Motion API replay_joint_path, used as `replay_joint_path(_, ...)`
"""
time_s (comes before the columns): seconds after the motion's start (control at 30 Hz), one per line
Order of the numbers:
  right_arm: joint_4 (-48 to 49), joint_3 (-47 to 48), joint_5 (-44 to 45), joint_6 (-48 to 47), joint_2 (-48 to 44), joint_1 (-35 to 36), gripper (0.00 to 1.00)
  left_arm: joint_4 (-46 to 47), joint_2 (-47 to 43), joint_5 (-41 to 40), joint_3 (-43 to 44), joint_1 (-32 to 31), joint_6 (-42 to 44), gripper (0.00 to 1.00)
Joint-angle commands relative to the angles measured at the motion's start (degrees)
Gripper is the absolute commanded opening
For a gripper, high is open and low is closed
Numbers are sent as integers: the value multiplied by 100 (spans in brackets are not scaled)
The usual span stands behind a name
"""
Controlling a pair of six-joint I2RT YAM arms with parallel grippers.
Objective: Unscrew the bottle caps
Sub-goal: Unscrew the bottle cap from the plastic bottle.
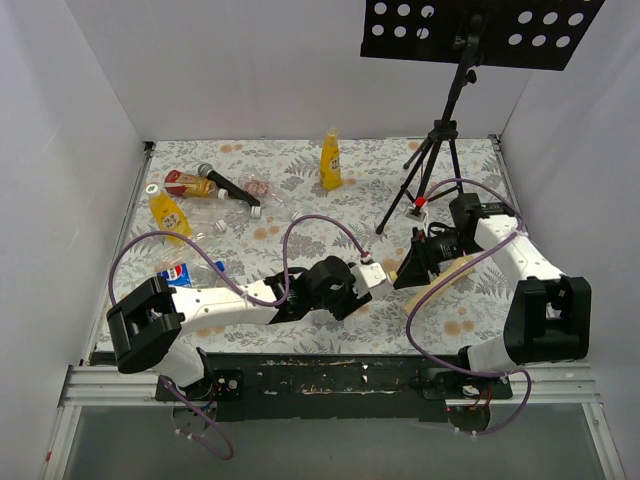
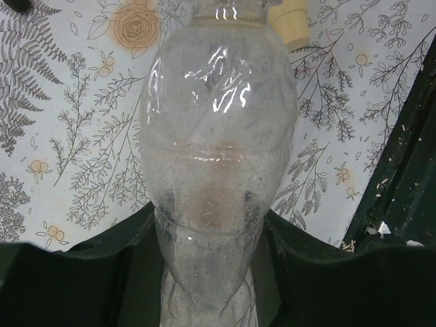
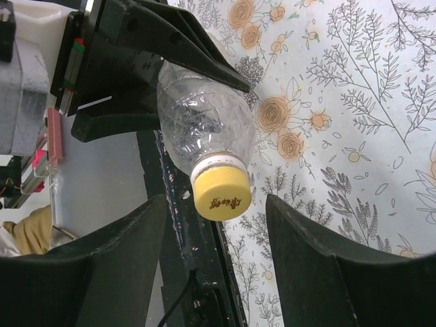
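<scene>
Cap [image 3: 222, 196] yellow, on clear bottle [image 3: 204, 122] mid-table. Left gripper [image 2: 208, 238] clamped on bottle body. Right gripper [image 3: 214, 225] jaws apart, flanking cap, not touching.

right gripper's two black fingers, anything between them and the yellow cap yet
No. In the right wrist view the round yellow plastic cap sits between the right gripper's black fingers with a bare gap on each side; the left gripper holds the clear plastic bottle.
</scene>
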Motion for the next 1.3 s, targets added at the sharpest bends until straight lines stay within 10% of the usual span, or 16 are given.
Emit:
replay_joint_path(0.0,36,125,-45,126,84,120,66,276,-70,-149,78,-29,-31,0)
replay_joint_path(0.47,-1035,625,-274,-1576,225,287,1,329,-553,132,-458,23,496,5)
replay_joint_path(0.73,-811,345,314,-4012,-828,682,1,-321,-703,2371,-292,779,698,7)
replay_joint_path(0.93,1650,-603,1211,-3092,-2094,1192,1,-515,-422,2611,-107,903,734,7)
replay_joint_path(1.07,1514,-658,1010,-2616,-2079,1228,2,-366,-544,1945,-203,903,637,5)
replay_joint_path(1.27,1213,-605,790,-1677,-1928,1219,49,-208,-949,1232,-484,648,523,5)
